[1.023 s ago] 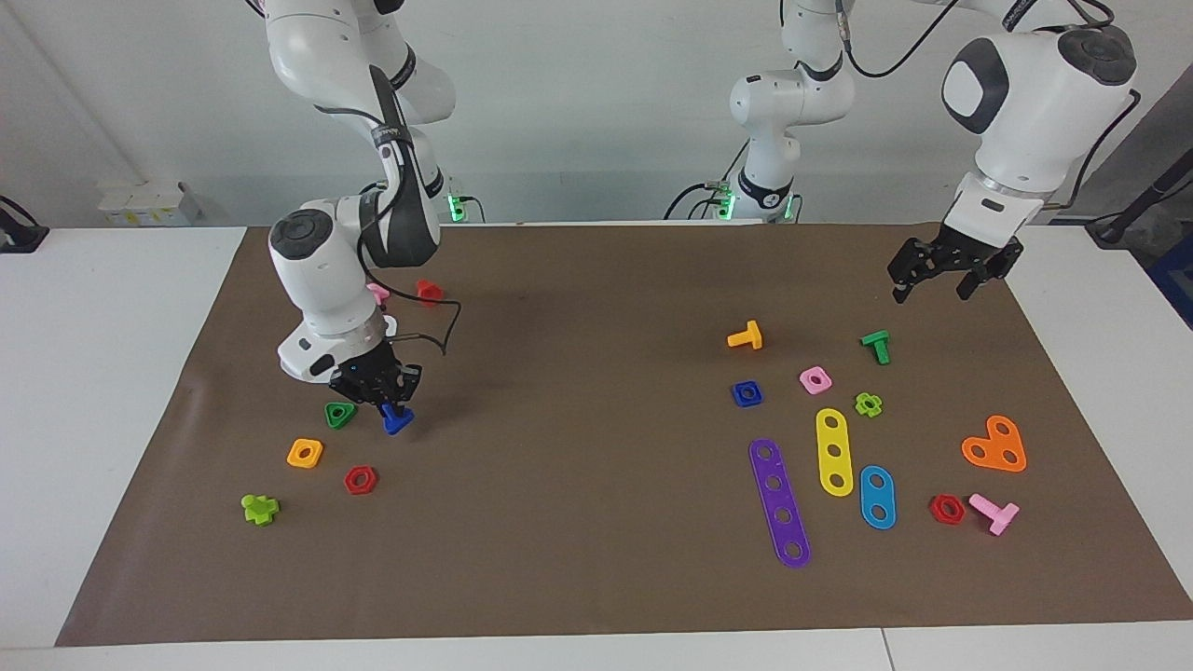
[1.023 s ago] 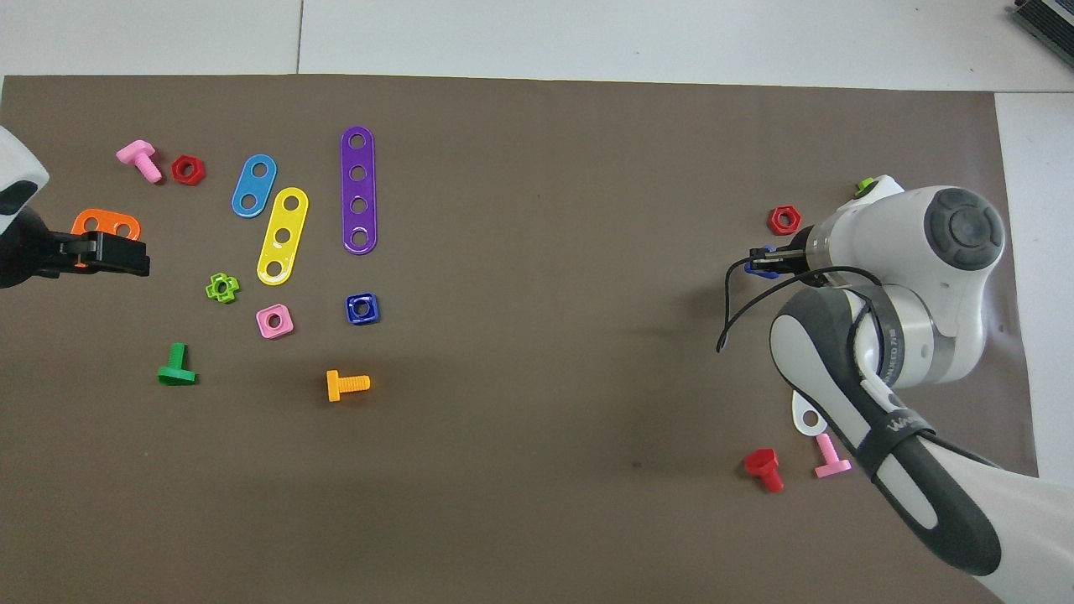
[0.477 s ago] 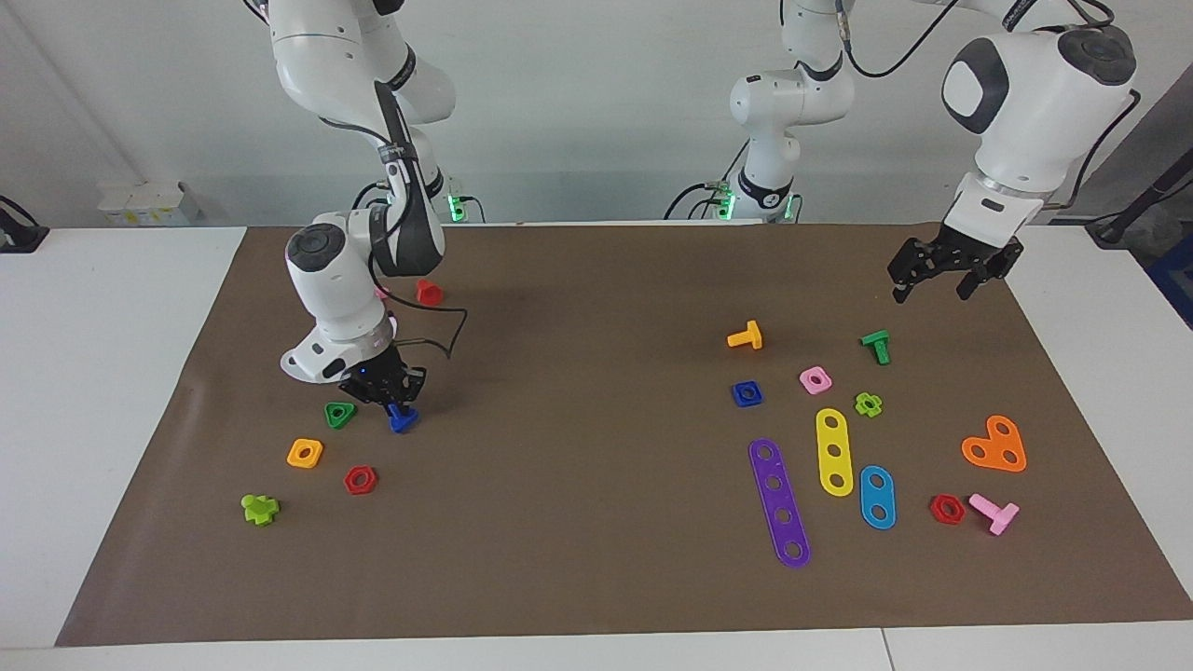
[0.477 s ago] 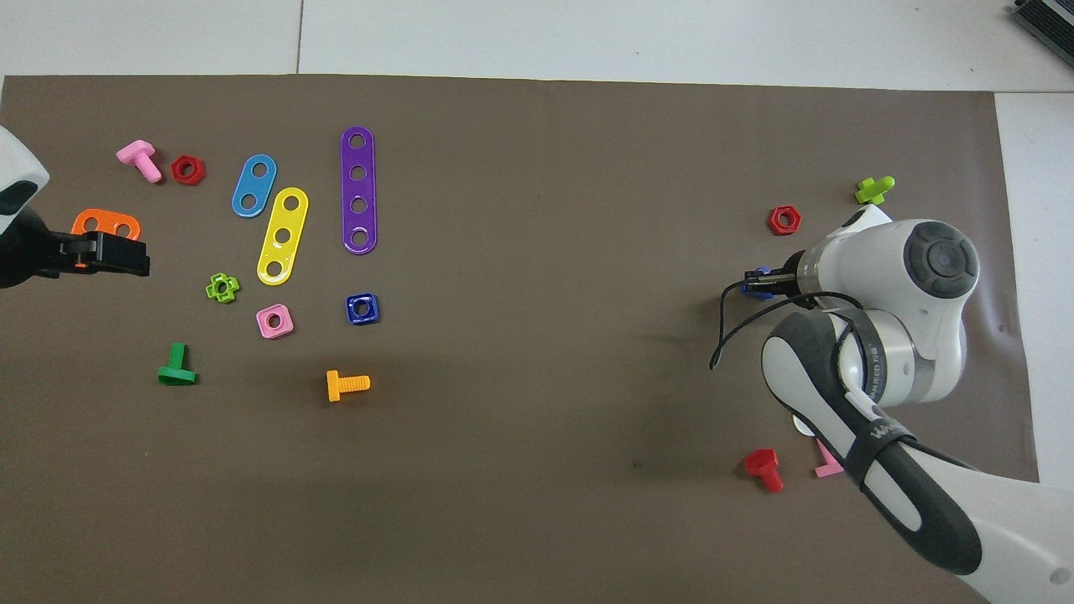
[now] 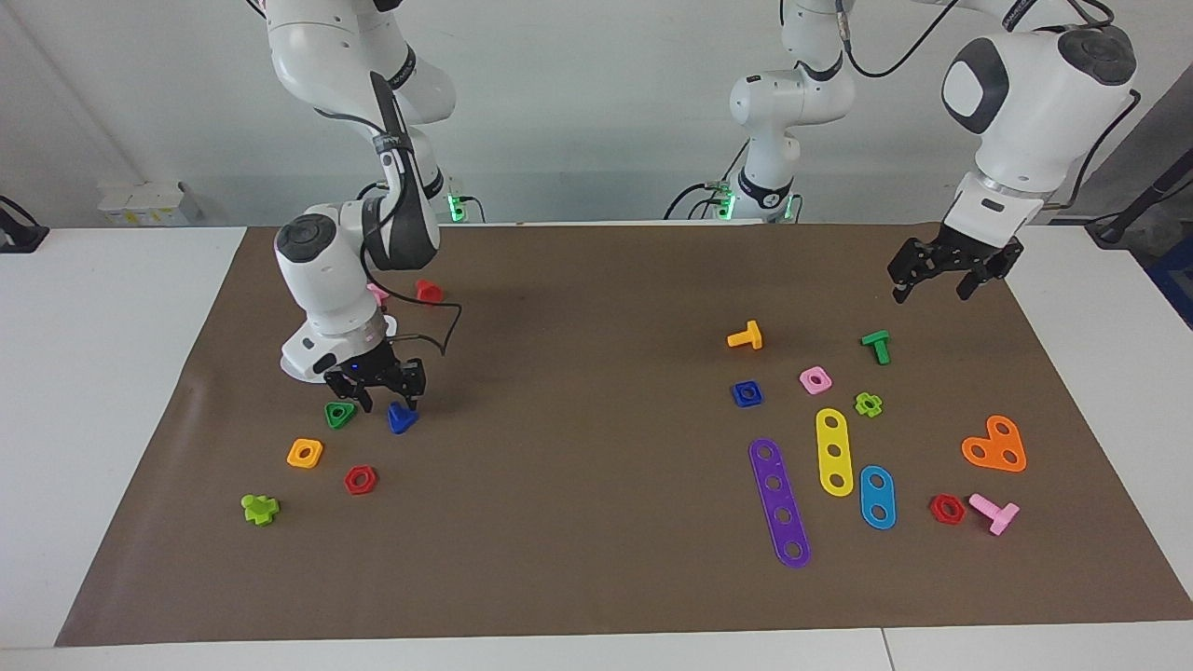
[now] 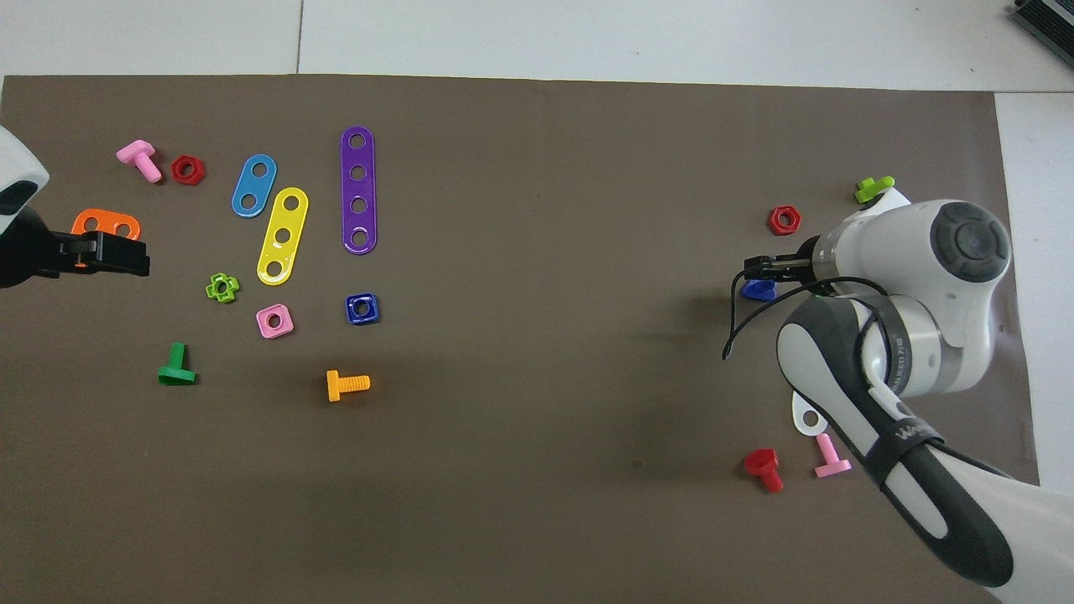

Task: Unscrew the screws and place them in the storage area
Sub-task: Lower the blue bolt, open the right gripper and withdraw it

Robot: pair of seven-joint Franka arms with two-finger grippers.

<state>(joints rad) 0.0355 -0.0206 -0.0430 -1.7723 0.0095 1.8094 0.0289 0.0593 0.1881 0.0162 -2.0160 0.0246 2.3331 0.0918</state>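
**Blue screw set down among the nuts; release looks just made**

Reading the facing view from its left edge: a lime piece [image 5: 259,508] lies nearest the mat's corner, then an orange nut [image 5: 305,453], a green triangle nut [image 5: 339,414] and a red nut [image 5: 360,480]. Just beside the green nut lies the screw [image 5: 402,419], flat on the mat [image 5: 596,578], on the bare patch that serves as the storage area [image 5: 410,457]. The right gripper [image 5: 376,399] hangs just above it, fingers spread apart and holding nothing; one fingertip sits close over the screw's head, and I cannot tell whether it touches.

Judging from this, the unscrewing and the carry are done and the screw is delivered. What seems left is for the arm to lift clear.

Toward the other end, the left gripper [image 5: 949,270] waits in the air over the mat's edge, its fingers parted and empty, above a green bolt [image 5: 876,346] and the coloured strips [image 5: 834,452].
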